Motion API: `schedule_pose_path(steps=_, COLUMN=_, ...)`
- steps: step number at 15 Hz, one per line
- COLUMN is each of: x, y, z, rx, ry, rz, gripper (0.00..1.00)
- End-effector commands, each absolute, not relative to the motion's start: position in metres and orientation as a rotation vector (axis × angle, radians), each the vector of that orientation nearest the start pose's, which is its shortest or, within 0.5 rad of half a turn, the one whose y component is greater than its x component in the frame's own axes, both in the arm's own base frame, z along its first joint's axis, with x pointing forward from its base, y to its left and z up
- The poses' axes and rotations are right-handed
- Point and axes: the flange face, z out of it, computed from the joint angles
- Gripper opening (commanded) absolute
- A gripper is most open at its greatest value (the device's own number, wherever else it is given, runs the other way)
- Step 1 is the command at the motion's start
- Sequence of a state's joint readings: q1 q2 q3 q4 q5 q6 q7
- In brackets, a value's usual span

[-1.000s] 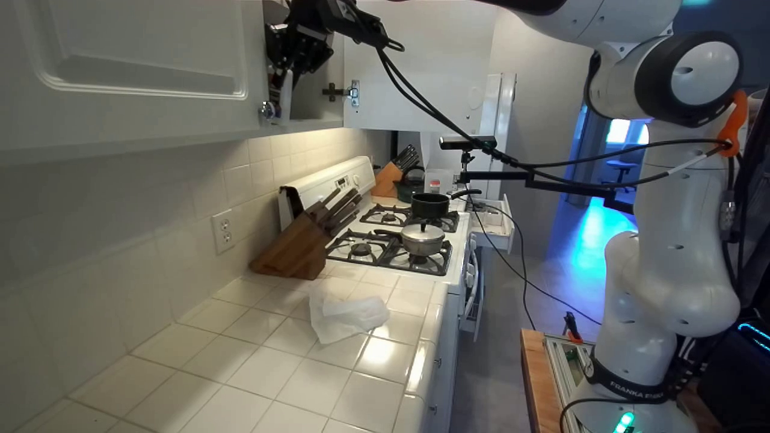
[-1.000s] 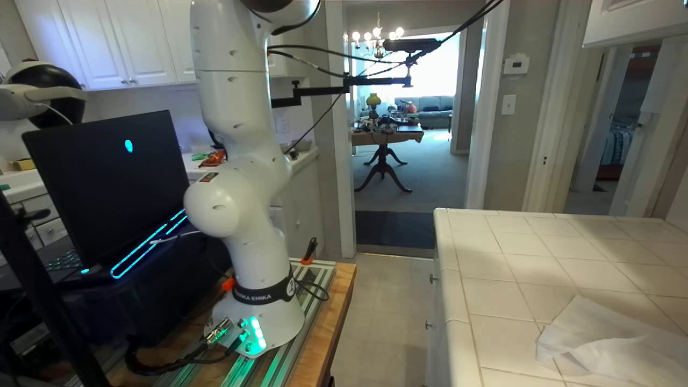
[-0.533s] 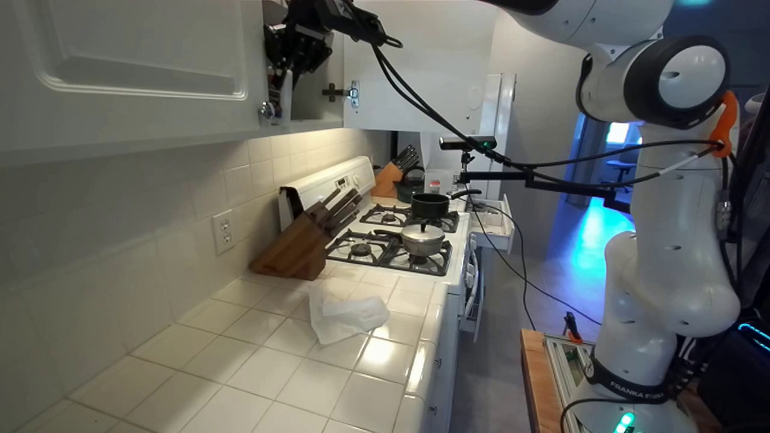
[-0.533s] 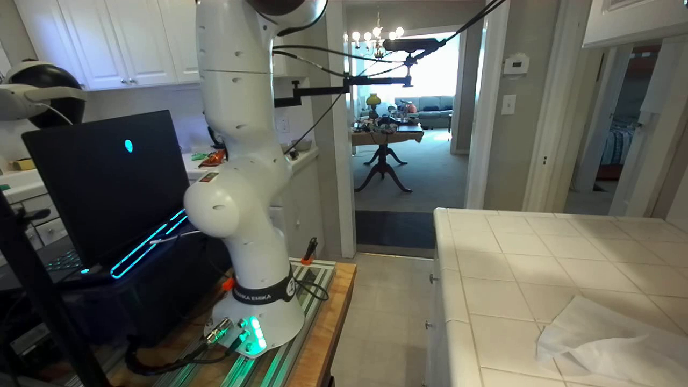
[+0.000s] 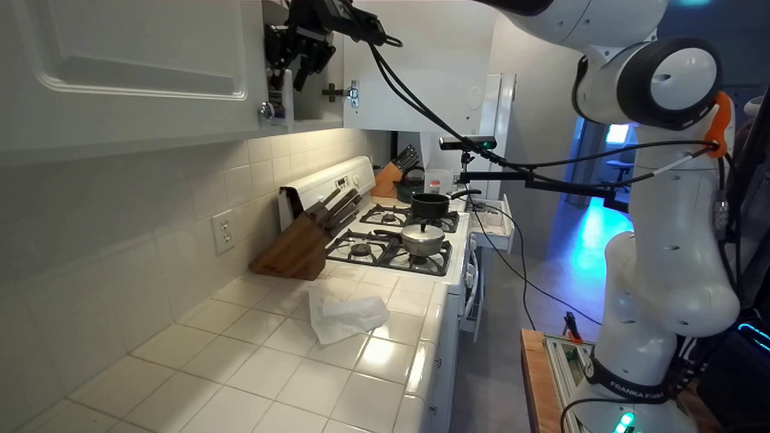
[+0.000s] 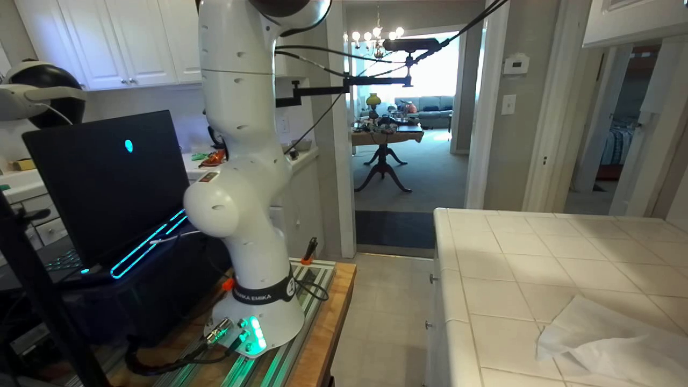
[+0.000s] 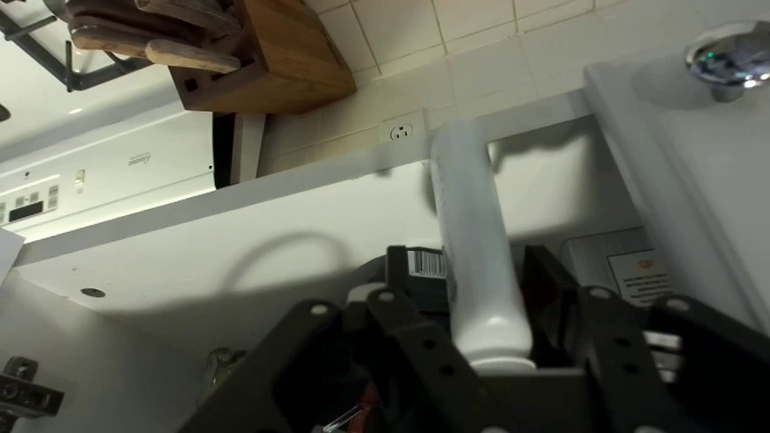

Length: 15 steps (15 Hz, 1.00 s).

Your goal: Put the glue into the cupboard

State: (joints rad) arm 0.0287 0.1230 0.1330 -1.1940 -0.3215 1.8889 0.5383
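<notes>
Pale square tiles are laid over the counter [image 5: 228, 373] and the wall [image 5: 174, 240] behind it, and above them the white cupboard [image 5: 150, 54] is mounted, with one door [image 5: 421, 72] swung open. On the counter a crumpled whitish sheet [image 5: 349, 316] is left near a wooden knife block [image 5: 295, 258].

At the front rim of the cupboard floor, just inside the opening, the glue [image 7: 478, 234] is held by nothing and is seen upright, its base down and its long axis close to vertical in an exterior view. From the wrist it is viewed from above, the body stretched away from the gripper [image 7: 467, 262] toward the rim.

Its upper end is masked by the gripper's dark body. Deeper in, a dark barcoded item [image 7: 427, 263] is partly covered, and the print on a grey box [image 7: 640, 276] is too blurred to be read.

The fingers [image 7: 397, 270] are parted around the glue, with a gap shown on each side, narrower on one.

By the top edge of both exterior views the arm [image 5: 668, 252] is cut off; its wrist is held high above the counter, with the gripper pointed downward in the opening.
</notes>
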Motion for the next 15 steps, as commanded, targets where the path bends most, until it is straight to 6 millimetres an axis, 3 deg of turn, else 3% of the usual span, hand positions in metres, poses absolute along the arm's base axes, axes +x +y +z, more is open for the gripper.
schedule_pose_path(steps=1, x=0.6104, y=0.0703, z=0.7768, rx=-2.999, ry=0.545, rz=-1.029, gripper=0.86)
schedule_pose_path(steps=4, x=0.6126, y=0.0666, z=0.7749, rx=-2.994, ry=0.565, rz=-1.026, gripper=1.00)
schedule_pose_path(steps=15, x=0.6133, y=0.0625, z=0.7687, rx=-2.991, ry=0.593, rz=-1.013, gripper=1.00)
